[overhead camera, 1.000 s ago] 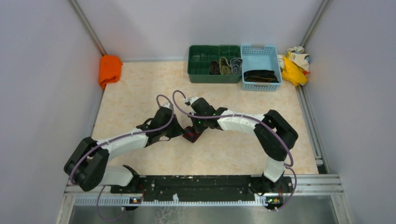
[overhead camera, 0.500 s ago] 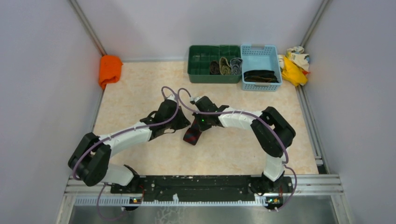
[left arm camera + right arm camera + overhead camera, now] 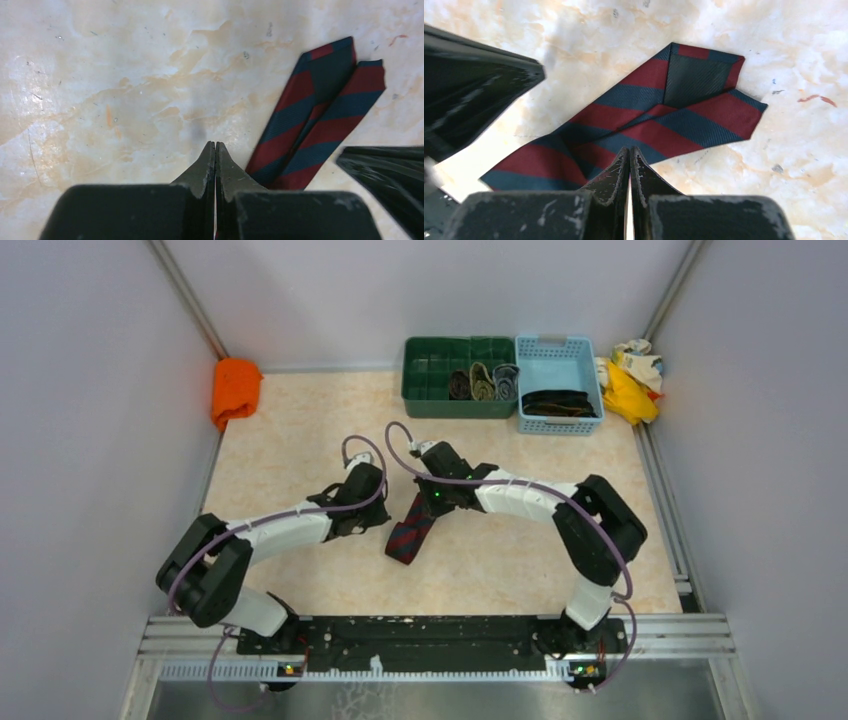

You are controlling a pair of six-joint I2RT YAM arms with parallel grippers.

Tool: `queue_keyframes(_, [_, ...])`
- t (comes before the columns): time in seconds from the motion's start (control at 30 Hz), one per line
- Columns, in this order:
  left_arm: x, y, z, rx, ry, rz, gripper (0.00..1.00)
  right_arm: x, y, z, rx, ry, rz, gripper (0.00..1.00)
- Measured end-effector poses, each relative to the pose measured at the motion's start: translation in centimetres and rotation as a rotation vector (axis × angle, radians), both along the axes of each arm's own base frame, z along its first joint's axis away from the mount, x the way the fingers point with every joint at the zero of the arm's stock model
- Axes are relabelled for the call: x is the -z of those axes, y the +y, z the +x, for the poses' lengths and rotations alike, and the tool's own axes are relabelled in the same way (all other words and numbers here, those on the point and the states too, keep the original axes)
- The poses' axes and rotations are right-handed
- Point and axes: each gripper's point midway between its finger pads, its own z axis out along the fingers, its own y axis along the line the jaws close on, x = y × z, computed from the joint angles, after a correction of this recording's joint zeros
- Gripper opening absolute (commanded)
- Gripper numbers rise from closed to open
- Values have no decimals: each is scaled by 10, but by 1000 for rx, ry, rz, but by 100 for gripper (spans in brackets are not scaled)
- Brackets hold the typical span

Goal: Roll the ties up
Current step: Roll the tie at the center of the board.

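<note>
A dark red tie with navy stripes [image 3: 406, 532] lies on the table, folded double, its ends toward the far side. In the left wrist view the tie [image 3: 320, 115] lies just right of my left gripper [image 3: 215, 145], whose jaws are pressed together with nothing between the tips. My right gripper [image 3: 630, 150] is shut too, its tips over the tie's [image 3: 664, 115] striped middle. From above, the left gripper [image 3: 386, 520] and the right gripper [image 3: 422, 508] flank the tie's far part. Rolled ties [image 3: 483, 383] sit in the green bin [image 3: 430, 400]. Dark ties [image 3: 558, 402] lie in the blue basket [image 3: 535, 345].
An orange cloth [image 3: 236, 390] lies at the far left wall. Yellow and cream rags [image 3: 630, 375] are piled right of the blue basket. The right gripper's black finger [image 3: 385, 170] shows in the left wrist view, close to the tie.
The tie, bunched under the grippers a second ago, now lies stretched toward the near edge. The left gripper has drawn back to the left; the right one shifted slightly right.
</note>
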Motion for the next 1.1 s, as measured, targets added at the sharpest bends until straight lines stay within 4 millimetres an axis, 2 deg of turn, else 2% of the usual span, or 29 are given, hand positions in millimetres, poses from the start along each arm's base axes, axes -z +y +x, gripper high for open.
queue_keyframes(0.17, [12, 2, -4, 9, 25, 20, 0, -35, -7, -7, 15, -49, 58, 0])
queue_keyframes(0.27, [14, -1, -4, 26, 26, 10, 0, -40, -15, -17, 18, -47, 79, 0])
queue_keyframes(0.5, [19, -18, -6, 86, 46, -46, 0, 3, -36, -52, 34, 81, 43, 0])
queue_keyframes(0.6, [19, -25, -6, 108, 48, -71, 0, 13, -40, -61, 43, 118, 42, 0])
queue_keyframes(0.83, [20, -30, -7, 129, 40, -103, 0, 27, -25, -56, 49, 139, 79, 0])
queue_keyframes(1.1, [21, -36, -6, 144, 26, -127, 0, 25, 0, -38, 40, 128, 132, 0])
